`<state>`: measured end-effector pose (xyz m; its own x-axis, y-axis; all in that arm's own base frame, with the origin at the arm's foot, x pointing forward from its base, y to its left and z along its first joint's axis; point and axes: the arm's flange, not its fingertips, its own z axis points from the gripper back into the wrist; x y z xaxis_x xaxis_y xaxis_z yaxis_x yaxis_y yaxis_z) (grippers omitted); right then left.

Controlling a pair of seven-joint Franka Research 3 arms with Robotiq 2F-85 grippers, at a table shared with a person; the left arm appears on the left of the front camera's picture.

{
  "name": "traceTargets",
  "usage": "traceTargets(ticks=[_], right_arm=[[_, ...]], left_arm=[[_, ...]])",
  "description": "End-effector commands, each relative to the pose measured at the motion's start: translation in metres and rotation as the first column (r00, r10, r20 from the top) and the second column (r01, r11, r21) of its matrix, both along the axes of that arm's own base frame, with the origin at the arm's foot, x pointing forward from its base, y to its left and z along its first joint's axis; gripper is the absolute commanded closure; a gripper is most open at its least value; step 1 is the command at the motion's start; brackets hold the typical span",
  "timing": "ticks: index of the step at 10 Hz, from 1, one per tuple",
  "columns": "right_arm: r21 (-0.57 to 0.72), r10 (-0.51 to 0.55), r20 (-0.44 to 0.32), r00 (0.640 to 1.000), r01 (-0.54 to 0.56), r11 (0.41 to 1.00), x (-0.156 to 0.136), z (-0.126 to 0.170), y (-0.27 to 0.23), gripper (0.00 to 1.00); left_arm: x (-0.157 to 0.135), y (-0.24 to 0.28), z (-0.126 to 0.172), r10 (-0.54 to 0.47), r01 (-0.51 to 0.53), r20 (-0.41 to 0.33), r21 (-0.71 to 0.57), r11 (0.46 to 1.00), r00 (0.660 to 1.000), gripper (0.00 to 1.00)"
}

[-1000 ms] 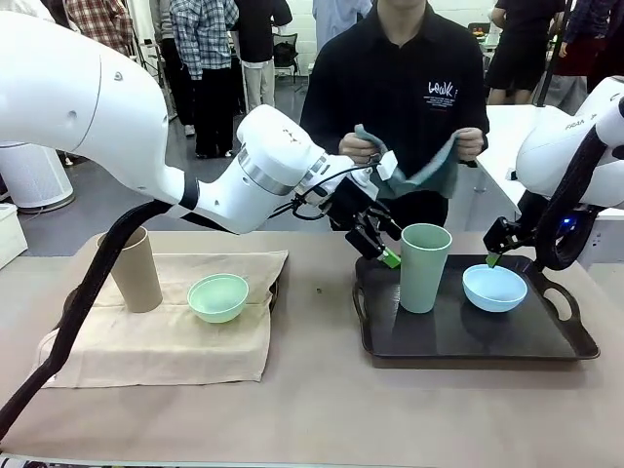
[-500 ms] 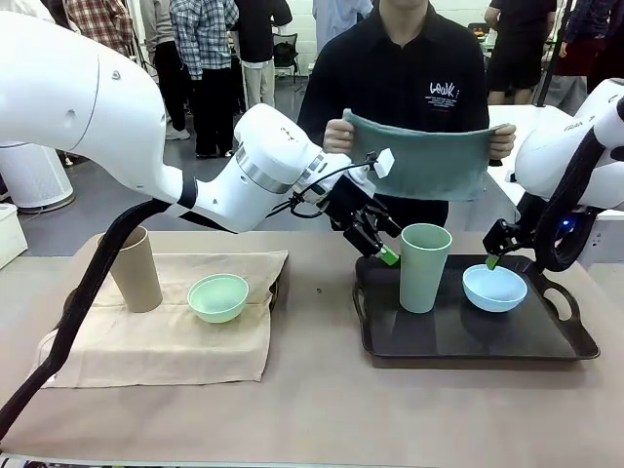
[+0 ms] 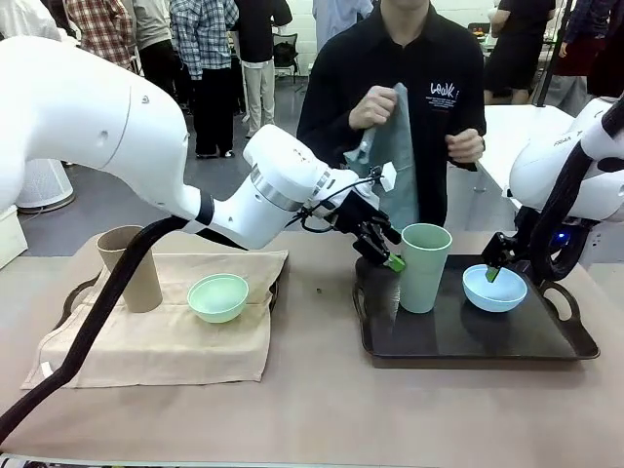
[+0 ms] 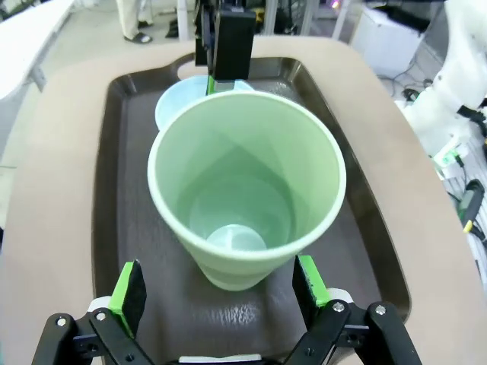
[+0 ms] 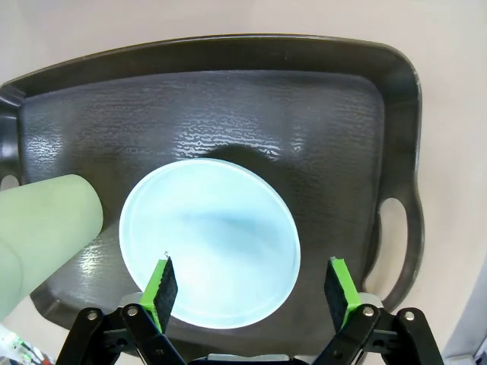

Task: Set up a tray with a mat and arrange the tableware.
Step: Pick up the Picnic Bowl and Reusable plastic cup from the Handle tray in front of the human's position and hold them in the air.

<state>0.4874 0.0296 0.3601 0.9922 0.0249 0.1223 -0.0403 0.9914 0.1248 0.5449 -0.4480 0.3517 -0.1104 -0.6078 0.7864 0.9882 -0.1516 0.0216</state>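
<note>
Left wrist view: left gripper (image 4: 219,277) gaped before centred green cup (image 4: 247,175).
Right wrist view: right gripper (image 5: 251,270) gaped over blue bowl (image 5: 209,228).

Front camera looks across table (image 3: 312,419); wrist cameras closely share the tray (image 5: 228,114).

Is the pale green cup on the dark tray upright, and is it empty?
Upright and empty: the pale green cup stands on its base on the dark tray, and the left wrist view shows its bare bottom.
</note>
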Motion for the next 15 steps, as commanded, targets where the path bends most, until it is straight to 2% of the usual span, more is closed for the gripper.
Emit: traceTargets(ticks=[1, 3, 6, 7, 8, 9, 10, 11, 12, 13, 14, 15], right_arm=[[-0.04, -0.013, -0.004, 1.0, 0.012, 0.999, 0.007, -0.002, -0.003, 0.0], [-0.041, -0.028, -0.024, 0.999, 0.027, 0.999, 0.009, -0.008, -0.005, 0.0], [-0.042, -0.049, -0.036, 0.998, 0.047, 0.998, 0.011, -0.018, -0.009, 0.0], [-0.043, -0.06, -0.013, 0.998, 0.06, 0.997, 0.011, -0.019, -0.013, 0.0], [-0.054, -0.07, 0.007, 0.997, 0.071, 0.996, 0.011, -0.02, -0.018, 0.02], [-0.063, -0.072, 0.017, 0.997, 0.073, 0.995, 0.012, -0.021, -0.02, 0.53], [-0.072, -0.065, 0.025, 0.998, 0.067, 0.995, 0.012, -0.022, -0.021, 0.59], [-0.082, -0.06, 0.035, 0.998, 0.062, 0.995, 0.012, -0.022, -0.021, 1.0], [-0.094, -0.057, 0.045, 0.997, 0.061, 0.994, 0.012, -0.021, -0.022, 1.0], [-0.1, -0.054, 0.049, 0.997, 0.059, 0.993, 0.013, -0.021, -0.021, 1.0], [-0.103, -0.049, 0.05, 0.998, 0.054, 0.993, 0.013, -0.02, -0.02, 0.85], [-0.106, -0.048, 0.046, 0.998, 0.052, 0.993, 0.013, -0.019, -0.02, 0.96]], left_arm=[[0.001, -0.014, -0.005, -0.042, 0.042, -0.035, -0.017, 0.999, 0.999, 0.0], [-0.001, -0.024, -0.013, -0.071, 0.071, -0.07, -0.009, 0.997, 0.995, 0.0], [-0.001, -0.036, -0.025, -0.113, 0.112, -0.058, -0.017, 0.994, 0.992, 0.0], [0.0, -0.039, -0.026, -0.128, 0.127, -0.053, -0.027, 0.992, 0.99, 0.0], [-0.001, -0.043, -0.027, -0.137, 0.135, -0.057, -0.035, 0.99, 0.989, 0.1], [-0.001, -0.045, -0.028, -0.145, 0.143, -0.054, -0.04, 0.989, 0.988, 0.19], [0.0, -0.046, -0.028, -0.144, 0.142, -0.055, -0.046, 0.989, 0.988, 0.29], [0.0, -0.047, -0.028, -0.141, 0.138, -0.058, -0.051, 0.989, 0.988, 0.61], [-0.001, -0.047, -0.028, -0.136, 0.133, -0.059, -0.052, 0.99, 0.989, 0.85], [-0.001, -0.046, -0.028, -0.132, 0.129, -0.06, -0.056, 0.99, 0.989, 1.0], [-0.001, -0.044, -0.028, -0.129, 0.125, -0.061, -0.06, 0.99, 0.99, 1.0], [-0.001, -0.044, -0.027, -0.125, 0.121, -0.06, -0.062, 0.991, 0.99, 0.71]])
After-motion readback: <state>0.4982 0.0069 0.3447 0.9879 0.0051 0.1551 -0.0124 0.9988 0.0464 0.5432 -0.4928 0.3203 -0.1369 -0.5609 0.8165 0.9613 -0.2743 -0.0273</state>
